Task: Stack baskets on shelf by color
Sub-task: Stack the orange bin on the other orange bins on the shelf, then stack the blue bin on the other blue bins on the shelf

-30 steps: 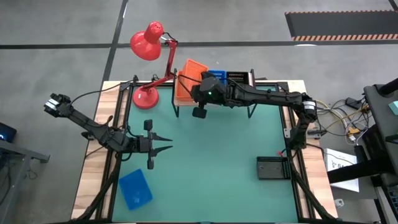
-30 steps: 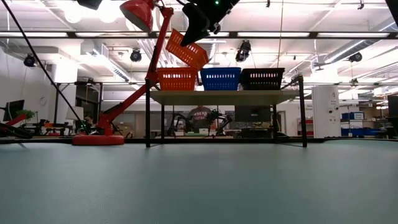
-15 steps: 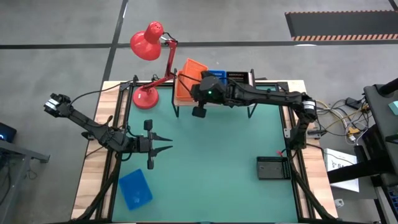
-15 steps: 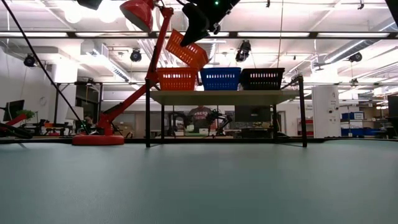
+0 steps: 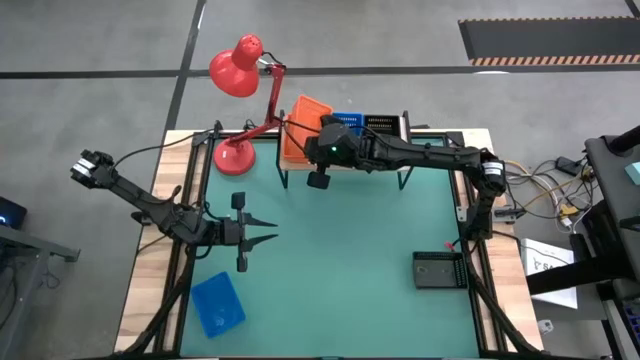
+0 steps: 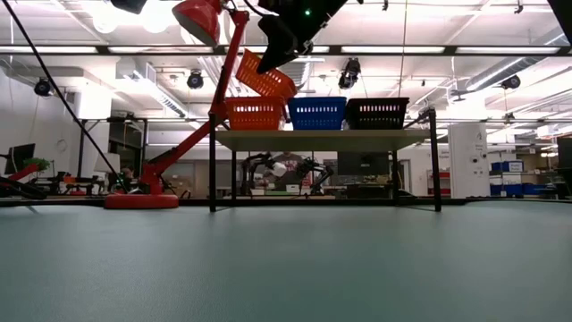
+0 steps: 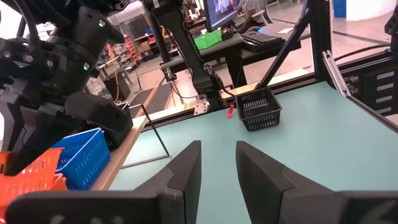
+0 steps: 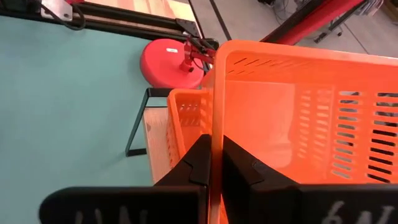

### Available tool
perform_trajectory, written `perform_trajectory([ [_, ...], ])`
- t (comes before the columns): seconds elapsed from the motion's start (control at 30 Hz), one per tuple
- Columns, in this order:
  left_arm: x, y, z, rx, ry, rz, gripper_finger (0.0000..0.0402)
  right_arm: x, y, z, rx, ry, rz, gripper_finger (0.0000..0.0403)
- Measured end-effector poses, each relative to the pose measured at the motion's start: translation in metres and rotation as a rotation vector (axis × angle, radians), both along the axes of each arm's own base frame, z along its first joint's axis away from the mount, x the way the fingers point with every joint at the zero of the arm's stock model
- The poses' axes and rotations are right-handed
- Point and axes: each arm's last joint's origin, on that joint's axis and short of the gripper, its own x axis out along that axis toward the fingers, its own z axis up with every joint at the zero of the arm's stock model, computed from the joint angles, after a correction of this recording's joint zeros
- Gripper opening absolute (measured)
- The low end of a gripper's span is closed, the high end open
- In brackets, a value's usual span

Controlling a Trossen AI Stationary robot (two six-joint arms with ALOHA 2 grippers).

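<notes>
My right gripper [image 5: 315,133] reaches over the shelf [image 6: 322,139] at the table's far edge, shut on an orange basket [image 6: 264,79]. That basket hangs tilted just above another orange basket [image 6: 255,114] at the shelf's left end. A blue basket [image 6: 316,113] and a black basket [image 6: 377,113] stand beside it on the shelf board. A second blue basket [image 5: 217,303] lies on the table near its left front corner. A second black basket [image 5: 438,269] lies near the right edge. My left gripper [image 5: 265,238] hovers open over the table's left part, touching nothing. My right gripper [image 8: 214,146] pinches the held orange basket's side wall at its rim [image 8: 216,118], one finger inside and one outside. The basket is tilted, one end high and the lower end [image 6: 288,89] close over the shelf's orange basket [image 8: 186,118]; whether they touch I cannot tell.
A red desk lamp stands at the far left, its base [image 5: 235,155] on the table and its arm [image 6: 228,72] slanting up right beside the held basket. The green table top [image 5: 340,250] lies bare between the two loose baskets. Black frame rails run along the edges.
The right gripper has eased a little toward the far edge and down. The held orange basket has sunk slightly toward the orange basket on the shelf, still tilted. The left arm has kept still.
</notes>
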Motion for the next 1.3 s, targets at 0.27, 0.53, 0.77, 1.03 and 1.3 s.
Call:
perform_trajectory([
  [0.27,0.0,0.0,0.0,0.0,0.001,0.0,0.0084,0.0,0.0,0.0,0.004,-0.009,-0.005,0.0063],
  [0.53,0.0,0.0,0.0,0.001,0.001,0.0,0.0084,-0.001,0.0,0.002,0.004,-0.011,-0.005,0.0118],
  [0.77,0.0,0.0,0.0,0.002,0.002,0.0,0.0084,-0.002,0.003,0.012,0.001,-0.025,0.002,0.0125],
  [1.03,0.0,0.0,0.0,0.001,0.003,0.0,0.0084,-0.018,0.039,0.012,0.078,0.099,0.102,0.0061],
  [1.3,0.0,0.0,0.0,-0.021,-0.003,0.002,0.0084,-0.05,0.102,-0.013,0.197,0.172,0.216,0.001],
])
